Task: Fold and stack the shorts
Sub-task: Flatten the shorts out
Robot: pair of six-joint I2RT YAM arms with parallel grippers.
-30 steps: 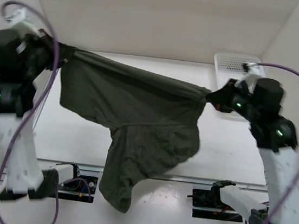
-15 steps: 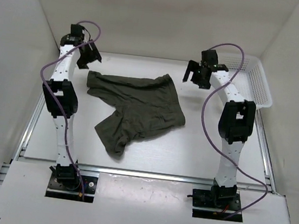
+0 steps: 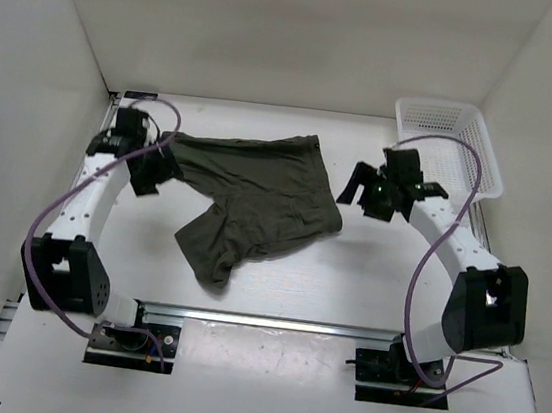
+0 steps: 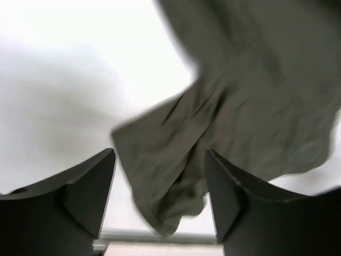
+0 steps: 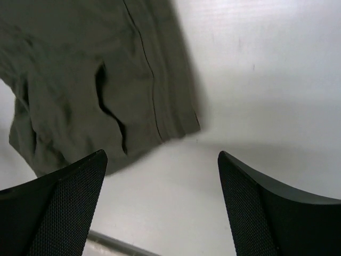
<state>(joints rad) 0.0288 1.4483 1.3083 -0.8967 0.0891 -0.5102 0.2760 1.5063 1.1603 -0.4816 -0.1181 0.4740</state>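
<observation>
We are seeing the shorts (image 3: 257,199) lying rumpled and unfolded on the desk (image 3: 379,270) between both arms | left fingers (image 4: 80,202) are hanging spread over one leg, pinching nothing | right fingers (image 5: 64,208) are hovering spread just beside the hem, pinching nothing

White mesh basket (image 3: 458,138) at table's (image 3: 368,278) far-right corner

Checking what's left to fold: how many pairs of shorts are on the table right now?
1. The dark olive shorts lie unfolded mid-table between the left gripper and right gripper, one leg trailing toward the near edge. No other pair shows.
</observation>
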